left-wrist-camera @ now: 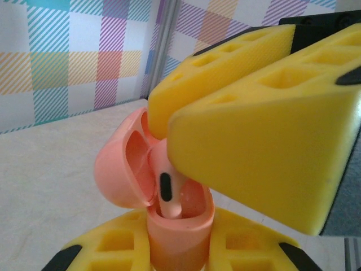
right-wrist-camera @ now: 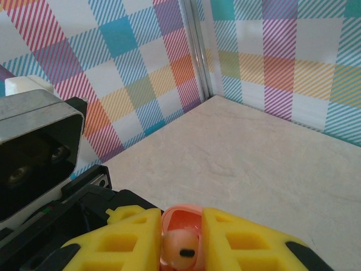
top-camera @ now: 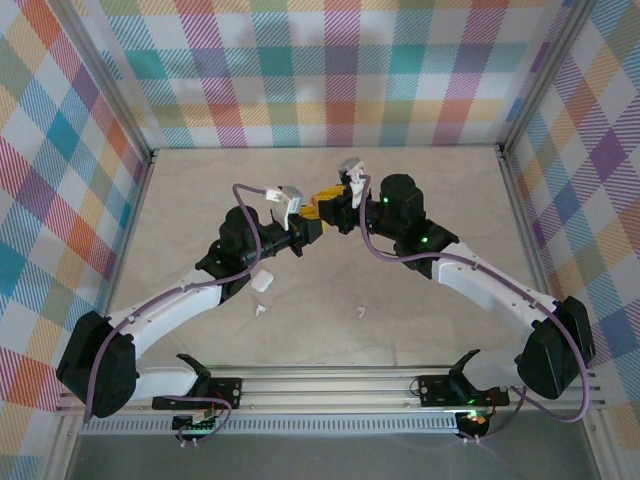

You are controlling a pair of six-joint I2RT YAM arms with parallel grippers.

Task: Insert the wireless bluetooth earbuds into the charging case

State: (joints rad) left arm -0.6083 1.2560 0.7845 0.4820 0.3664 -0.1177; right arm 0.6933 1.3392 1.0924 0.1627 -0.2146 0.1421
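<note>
The salmon-pink pebble-shaped plastic charging case (left-wrist-camera: pixel 181 232), lid (left-wrist-camera: pixel 119 169) tipped toward nine o'clock, was clenched by the left tool (left-wrist-camera: pixel 178 251). A stubby salmon-pink earbud (left-wrist-camera: pixel 165 191) was seated inside, flanked by the right tool (right-wrist-camera: pixel 182 219), whose grip could not be told.

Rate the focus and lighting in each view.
Top external: even light, no glare, table sharp. Left wrist: pink charging case and earbud reasonably sharp, the yellow fingers nearest the lens soft. Right wrist: wall and table crisp, the earbud close to the lens blurred.
</note>
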